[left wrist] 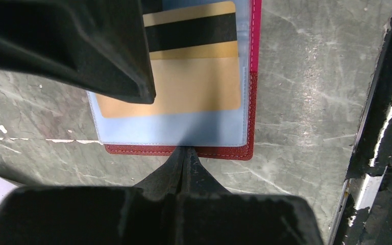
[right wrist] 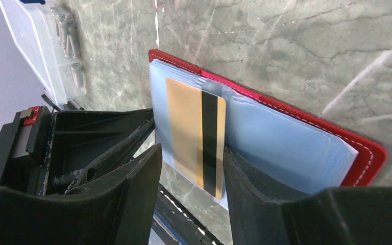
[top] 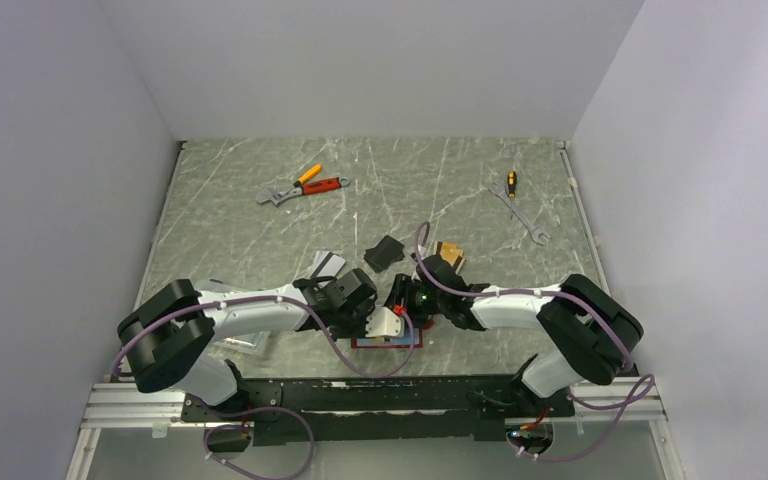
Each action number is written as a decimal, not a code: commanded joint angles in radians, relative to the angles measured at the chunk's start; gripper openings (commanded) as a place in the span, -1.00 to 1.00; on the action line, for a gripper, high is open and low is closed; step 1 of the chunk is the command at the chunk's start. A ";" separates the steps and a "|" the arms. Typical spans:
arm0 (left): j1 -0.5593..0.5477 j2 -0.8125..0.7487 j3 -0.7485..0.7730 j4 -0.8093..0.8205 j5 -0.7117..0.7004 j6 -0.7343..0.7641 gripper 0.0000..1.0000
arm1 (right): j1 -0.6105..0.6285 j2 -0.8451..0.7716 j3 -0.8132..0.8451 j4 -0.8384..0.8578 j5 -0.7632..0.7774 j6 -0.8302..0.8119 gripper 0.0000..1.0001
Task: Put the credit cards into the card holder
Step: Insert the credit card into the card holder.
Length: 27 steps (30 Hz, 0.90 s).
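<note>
Two grippers meet at the card holder [left wrist: 224,152], which lies open on the desk [left wrist: 311,102] close to its near edge. Left gripper [left wrist: 186,155]: jaws fully together, tips touching the holder's left red border, apparently pinning it. Right gripper [right wrist: 193,149]: jaws partway apart, straddling the short width of a gold credit card [right wrist: 184,117] with a dark stripe; contact with its edges cannot be told. The card's long axis runs along the right gripper's reach, over the bluish sleeves, so that arm is judged better placed to push. Farther back, silver-white cards [top: 328,264] lie loose.
</note>
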 commanded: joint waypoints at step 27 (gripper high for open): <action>0.004 0.048 -0.067 -0.061 -0.047 0.032 -1.00 | -0.012 0.007 0.006 -0.078 -0.013 -0.026 -1.00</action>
